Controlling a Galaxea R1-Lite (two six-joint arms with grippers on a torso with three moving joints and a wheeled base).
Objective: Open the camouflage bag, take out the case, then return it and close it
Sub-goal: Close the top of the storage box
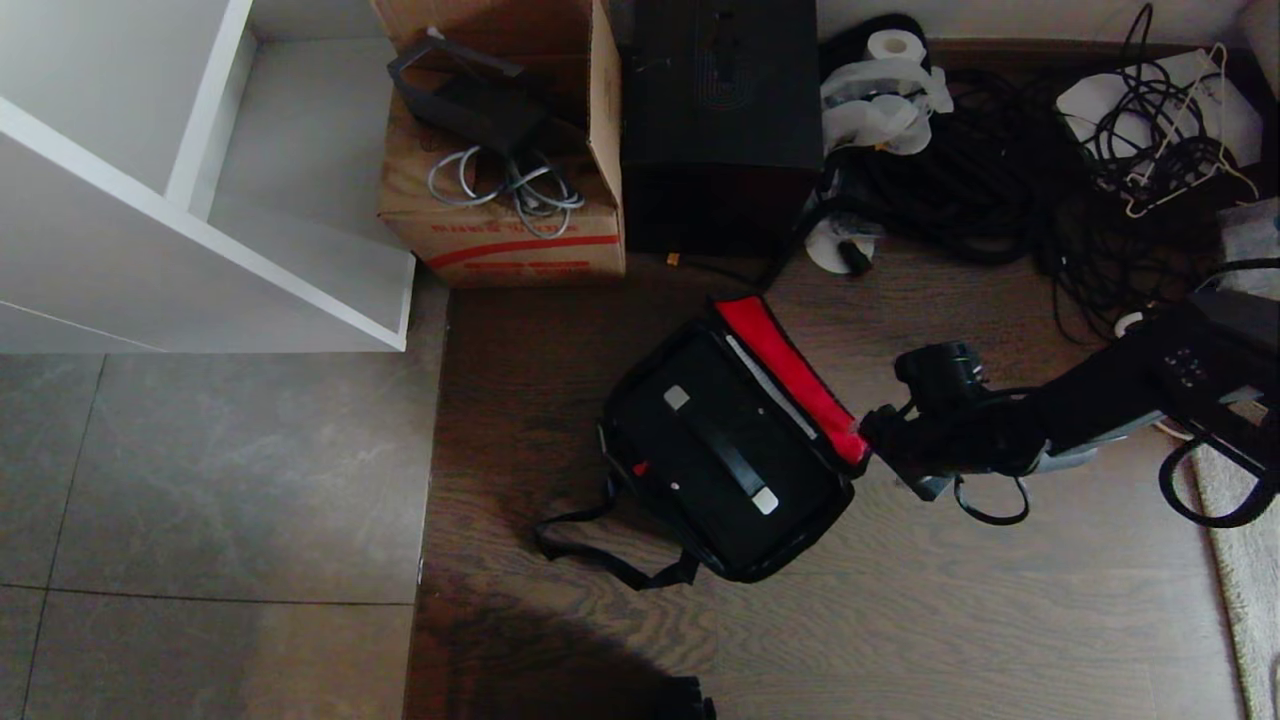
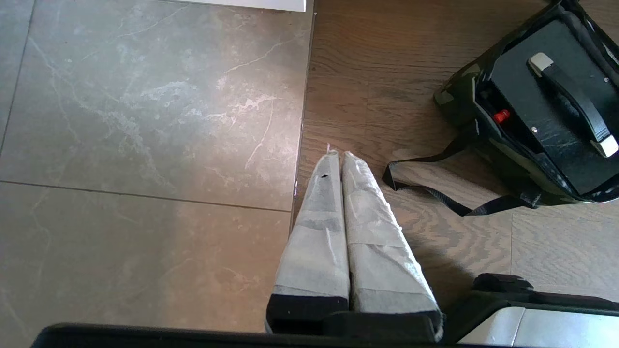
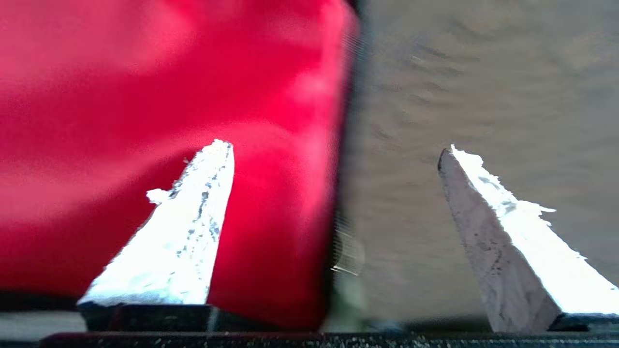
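Observation:
The camouflage bag (image 1: 762,572) lies open on the wooden floor, its red-lined lid (image 1: 790,375) flipped back toward the right. Inside rests the black case (image 1: 700,440), handle (image 1: 735,460) up, its small red latch (image 2: 501,116) showing. My right gripper (image 1: 872,430) hovers at the lid's near corner. It is open (image 3: 334,150): one finger (image 3: 193,217) is over the red lining (image 3: 145,96), the other over bare floor, and the lid's edge runs between them ungripped. My left gripper (image 2: 341,154) is shut on nothing above the floor, to the left of the bag (image 2: 459,92) and its strap (image 2: 435,193).
Behind the bag stand a cardboard box (image 1: 510,150) of cables and a tall black box (image 1: 720,120). Tangled black cables (image 1: 1000,180) fill the back right. A white shelf unit (image 1: 200,200) is at the left, and a pale rug (image 1: 1240,560) at the right edge.

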